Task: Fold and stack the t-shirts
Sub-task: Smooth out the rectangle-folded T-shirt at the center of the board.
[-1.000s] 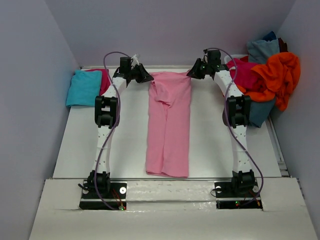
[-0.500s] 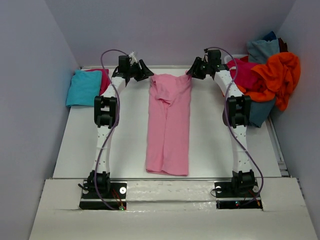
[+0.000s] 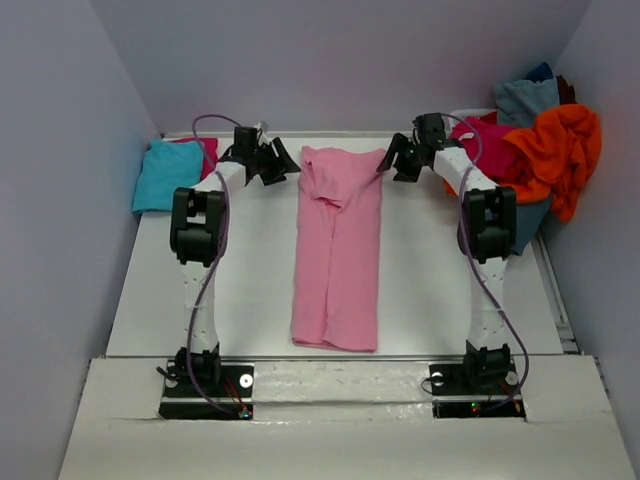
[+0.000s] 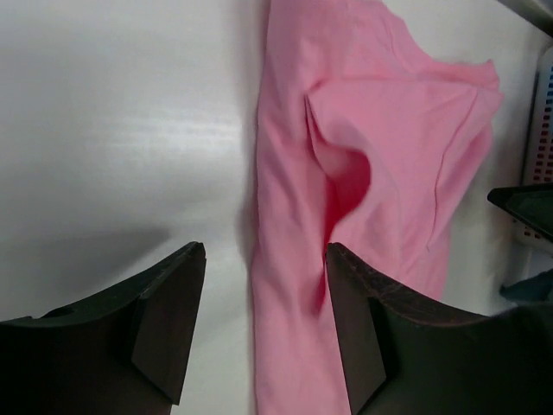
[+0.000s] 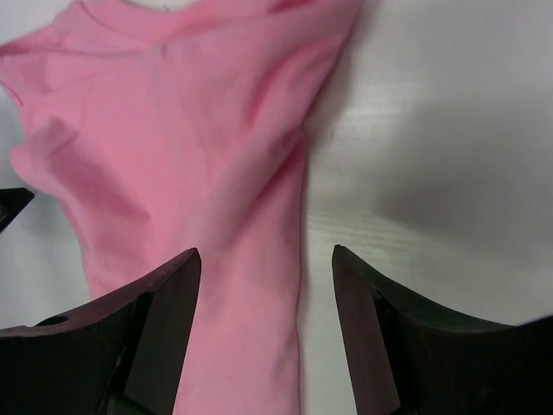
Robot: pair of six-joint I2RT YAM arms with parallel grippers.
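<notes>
Light pink t-shirt lies flat in the middle of the table, folded into a long narrow strip that runs from the near edge to the far edge, collar end far, between my two arms. My left gripper sits just beside the strip's far left corner, jaws well apart and holding nothing. In my left wrist view the left gripper has the cloth's left edge running beneath the gap between my fingers, and a rumpled fold in the shirt shows just beyond them. My right gripper sits just beside the far right corner, also spread wide and empty. From the right wrist view the right gripper frames the shirt's right edge, with bare table under the right finger. I cannot tell whether either set of fingertips touches the cloth. At the far left of the table lies a folded turquoise shirt. At the far right corner is a loose heap: an orange shirt on top, a magenta shirt beside it, and a grey-blue shirt behind.
</notes>
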